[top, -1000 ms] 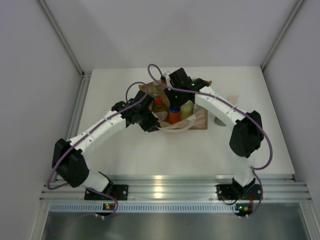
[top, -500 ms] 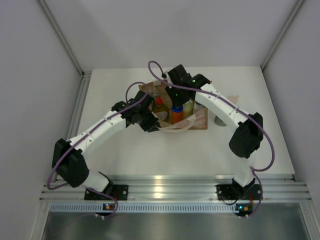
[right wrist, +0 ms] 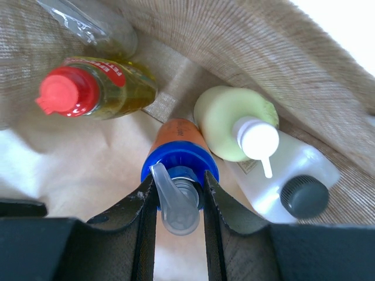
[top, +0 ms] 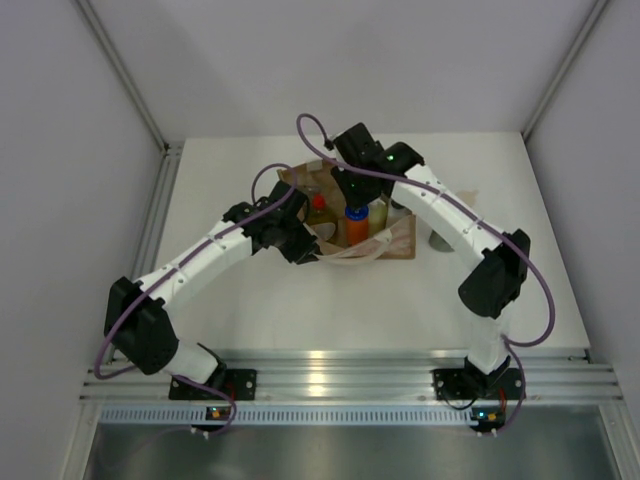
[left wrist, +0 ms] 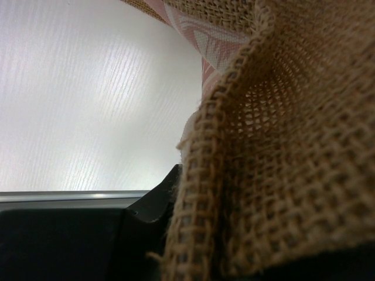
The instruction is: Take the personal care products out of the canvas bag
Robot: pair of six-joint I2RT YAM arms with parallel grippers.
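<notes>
Seen from above, a tan woven canvas bag [top: 398,240] lies open on a white counter [top: 230,300], a little toward 12 o'clock from the middle. Two white robot arms reach in to it from the 6 o'clock edge.

The left gripper [top: 303,245] is at the bag's 7 o'clock rim. Its own camera shows coarse weave filling the right half of the view and standing up against one dark finger [left wrist: 155,202], so the gripper looks clenched on the rim.

The right gripper [top: 352,198] points down into the bag's mouth. In its wrist view, its two dark fingers sit close on either side of the clear pump head of the orange blue-capped bottle [right wrist: 179,133], grasping it. That bottle is being lifted, still inside the bag, in the middle of the group.

Four more containers are inside the bag around it:
- The yellow red-capped bottle [right wrist: 117,88] is at 10 o'clock, tilted.
- The silvery tube [right wrist: 96,23] is at 11 o'clock, beyond the yellow bottle and against the bag wall.
- The pale-green white-capped bottle [right wrist: 225,123] is at 2 o'clock, touching the orange bottle.
- The white dark-capped bottle [right wrist: 293,170] is at 3 o'clock, pressed against the pale-green one.

Outside the bag, the grey-green beige-pump bottle [top: 440,240] is on the counter just beside the bag's 3 o'clock edge, partly hidden under the right arm.
</notes>
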